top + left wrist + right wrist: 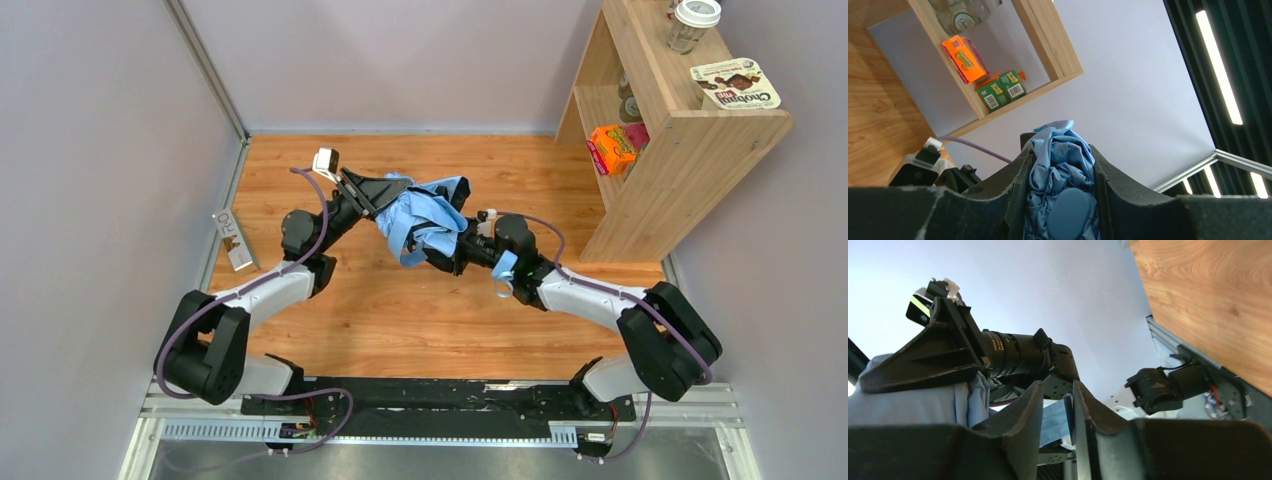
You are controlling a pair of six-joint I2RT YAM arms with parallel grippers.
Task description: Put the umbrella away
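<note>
The umbrella [425,215] is a crumpled light-blue bundle held up above the wooden tabletop between both arms. My left gripper [1062,150] is shut on it: folds of fabric [1063,165] and the oval blue handle [1070,215] fill the gap between its fingers. My right gripper [1058,385] comes in from the right, just under the bundle. Its jaws stand a little apart, with a flat blue strap [1053,422] lying loose between them against one finger. A blue strap loop [504,268] hangs by the right wrist.
A wooden shelf unit [680,150] stands at the back right, holding an orange box [612,148], a cup [693,25] and a snack box [735,85] on top. Green cartons [1000,90] sit on a lower shelf. A flat packet [232,240] lies by the left wall.
</note>
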